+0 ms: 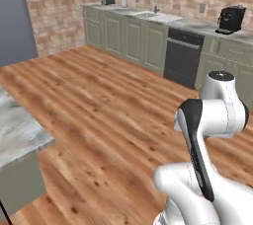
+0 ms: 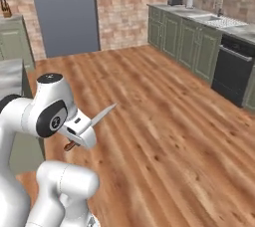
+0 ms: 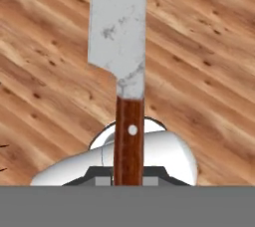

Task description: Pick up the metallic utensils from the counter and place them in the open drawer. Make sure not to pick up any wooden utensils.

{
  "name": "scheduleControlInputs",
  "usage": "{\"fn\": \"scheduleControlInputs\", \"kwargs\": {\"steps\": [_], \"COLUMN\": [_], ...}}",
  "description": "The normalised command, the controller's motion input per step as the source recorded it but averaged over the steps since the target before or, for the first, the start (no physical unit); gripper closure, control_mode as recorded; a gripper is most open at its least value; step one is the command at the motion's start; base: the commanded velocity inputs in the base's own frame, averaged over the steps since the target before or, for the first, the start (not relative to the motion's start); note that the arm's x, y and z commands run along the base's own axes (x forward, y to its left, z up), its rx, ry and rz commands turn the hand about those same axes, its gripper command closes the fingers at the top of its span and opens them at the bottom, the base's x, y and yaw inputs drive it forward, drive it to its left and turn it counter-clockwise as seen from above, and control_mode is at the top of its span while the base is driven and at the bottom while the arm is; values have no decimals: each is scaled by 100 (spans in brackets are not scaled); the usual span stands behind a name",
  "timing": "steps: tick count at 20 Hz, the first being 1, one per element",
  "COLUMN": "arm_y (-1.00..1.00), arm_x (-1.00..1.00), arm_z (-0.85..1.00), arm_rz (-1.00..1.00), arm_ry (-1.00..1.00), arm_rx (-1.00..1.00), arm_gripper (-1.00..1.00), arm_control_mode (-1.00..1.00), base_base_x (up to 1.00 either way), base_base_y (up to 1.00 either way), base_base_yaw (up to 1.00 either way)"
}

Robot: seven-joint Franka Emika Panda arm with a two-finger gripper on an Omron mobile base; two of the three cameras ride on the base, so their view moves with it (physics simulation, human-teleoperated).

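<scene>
Knife [image 3: 118,32] with the red-brown handle runs up the centre of your hand view, clamped in the gripper [image 3: 128,173] over bare wood floor (blade out from the arm in the right base view, lower left). Delivery to the drawer remains; counter [image 1: 17,130] sits at left edge.

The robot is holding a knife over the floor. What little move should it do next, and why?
Probably swing toward the counter to look for the drawer. The gripper holds the knife by its red-brown handle above the wooden floor, so the knife isn't put away yet.
</scene>
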Motion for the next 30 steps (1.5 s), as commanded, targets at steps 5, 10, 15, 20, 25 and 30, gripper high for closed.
{"fn": "scheduleControlInputs", "kwargs": {"steps": [5, 10, 15, 20, 25, 30], "arm_y": [0, 0, 0, 0, 0, 0], "arm_x": [0, 0, 0, 0, 0, 0], "arm_z": [0, 0, 0, 0, 0, 0], "arm_rz": [0, 0, 0, 0, 0, 0], "arm_ry": [0, 0, 0, 0, 0, 0], "arm_rx": [0, 0, 0, 0, 0, 0], "arm_gripper": [100, 100, 100, 100, 100, 100], "arm_control_mode": [100, 100, 100, 100, 100, 100], "base_base_x": [100, 100, 100, 100, 100, 100], "base_base_y": [-80, -87, -58, -46, -49, -44], "base_base_yaw": [37, 39, 44, 42, 40, 42]}}
